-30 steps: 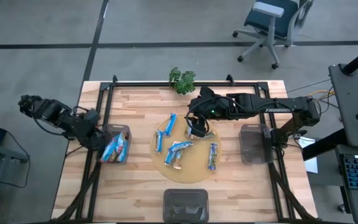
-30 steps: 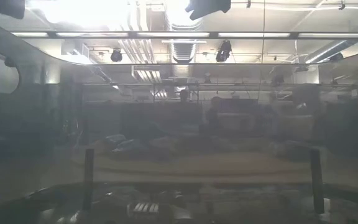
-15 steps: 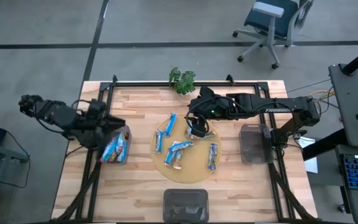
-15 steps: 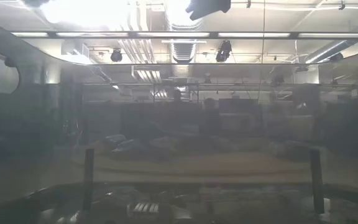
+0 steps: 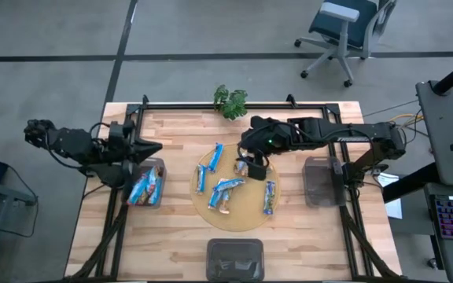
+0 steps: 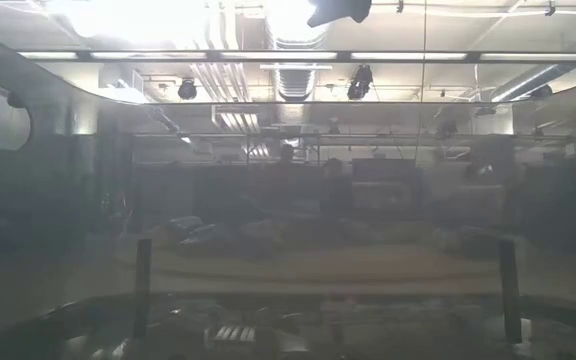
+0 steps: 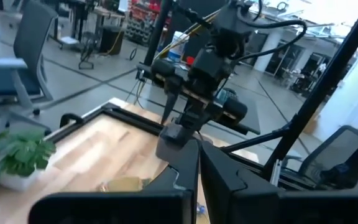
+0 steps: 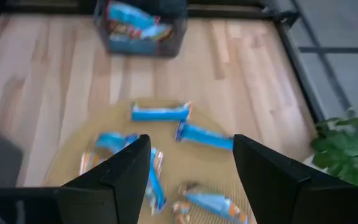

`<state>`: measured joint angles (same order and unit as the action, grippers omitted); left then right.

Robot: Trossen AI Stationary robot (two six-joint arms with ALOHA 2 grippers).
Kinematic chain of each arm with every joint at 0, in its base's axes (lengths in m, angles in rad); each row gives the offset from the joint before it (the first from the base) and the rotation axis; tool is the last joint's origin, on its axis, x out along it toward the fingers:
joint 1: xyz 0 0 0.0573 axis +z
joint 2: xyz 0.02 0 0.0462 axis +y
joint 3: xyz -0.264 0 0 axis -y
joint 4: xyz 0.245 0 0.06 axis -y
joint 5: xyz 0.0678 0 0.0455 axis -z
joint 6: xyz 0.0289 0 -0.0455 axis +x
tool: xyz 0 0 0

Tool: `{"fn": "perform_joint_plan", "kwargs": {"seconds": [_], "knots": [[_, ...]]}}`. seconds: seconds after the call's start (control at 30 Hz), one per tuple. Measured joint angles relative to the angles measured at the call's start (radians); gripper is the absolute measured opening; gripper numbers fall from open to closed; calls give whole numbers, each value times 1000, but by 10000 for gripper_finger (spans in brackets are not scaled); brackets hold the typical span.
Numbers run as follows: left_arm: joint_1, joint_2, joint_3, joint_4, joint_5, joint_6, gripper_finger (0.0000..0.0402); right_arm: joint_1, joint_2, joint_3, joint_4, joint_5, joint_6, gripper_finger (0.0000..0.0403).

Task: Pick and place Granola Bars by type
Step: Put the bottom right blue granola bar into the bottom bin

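The right gripper (image 5: 255,167), jaws apart, hangs over the round tray (image 5: 252,219), where Granola Bars (image 5: 226,191) lie. The left gripper (image 5: 149,149), jaws together, hovers beside that tray's left bin (image 5: 160,165).

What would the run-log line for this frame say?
left gripper: shut, above left bin holding bars | right gripper: open, over round tray | bars on tray | right bin: no bars seen

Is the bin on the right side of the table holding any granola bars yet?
No. In the high view the right bin shows only its dark bottom, while the left bin holds several blue granola bars.
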<state>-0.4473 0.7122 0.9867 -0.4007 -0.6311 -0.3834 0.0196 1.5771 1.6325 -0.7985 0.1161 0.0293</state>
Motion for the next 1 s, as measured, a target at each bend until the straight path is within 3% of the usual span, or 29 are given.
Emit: {"fn": "perform_joint_plan", "kwargs": {"seconds": [0.27, 0.47, 0.77, 1.0], "knots": [[2, 40, 0, 28, 0, 58, 0, 0, -67, 0, -50, -69, 6, 219], [7, 42, -4, 32, 2, 62, 0, 0, -222, -56, 23, -62, 73, 219], [32, 45, -4, 36, 2, 75, 0, 2, -440, -334, 215, -27, 156, 219], [54, 54, -6, 43, 1, 94, 0, 2, -594, -582, 460, -27, 239, 219]]}}
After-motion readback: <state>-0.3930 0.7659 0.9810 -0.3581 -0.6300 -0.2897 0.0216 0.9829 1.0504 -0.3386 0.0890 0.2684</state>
